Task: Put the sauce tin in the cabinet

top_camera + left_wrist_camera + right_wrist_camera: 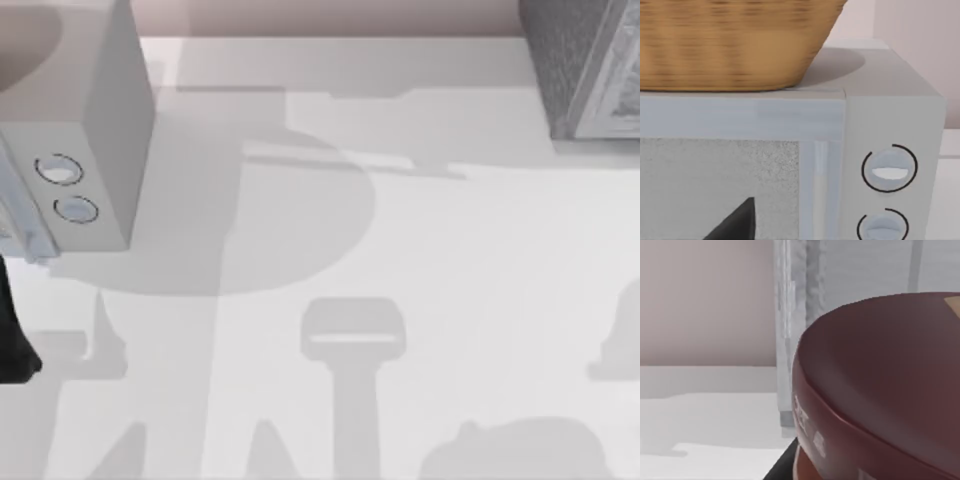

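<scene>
The sauce tin (880, 390) looms very close in the right wrist view, its dark maroon-brown round top tilted toward the camera and a strip of orange label at the lower edge. My right gripper (790, 471) is shut on it, with one dark finger against the tin's side. Right behind the tin stands the pale framed front of the cabinet (800, 305). In the top view the cabinet (585, 65) is the dark speckled box at the far right corner. My left gripper (735, 222) is parked facing the microwave door at the table's left edge.
A pale grey microwave (100, 130) with two round dials (888, 169) fills the far left, and a woven basket (730, 40) sits on top of it. The white table (400, 250) stretches between microwave and cabinet, crossed by arm shadows.
</scene>
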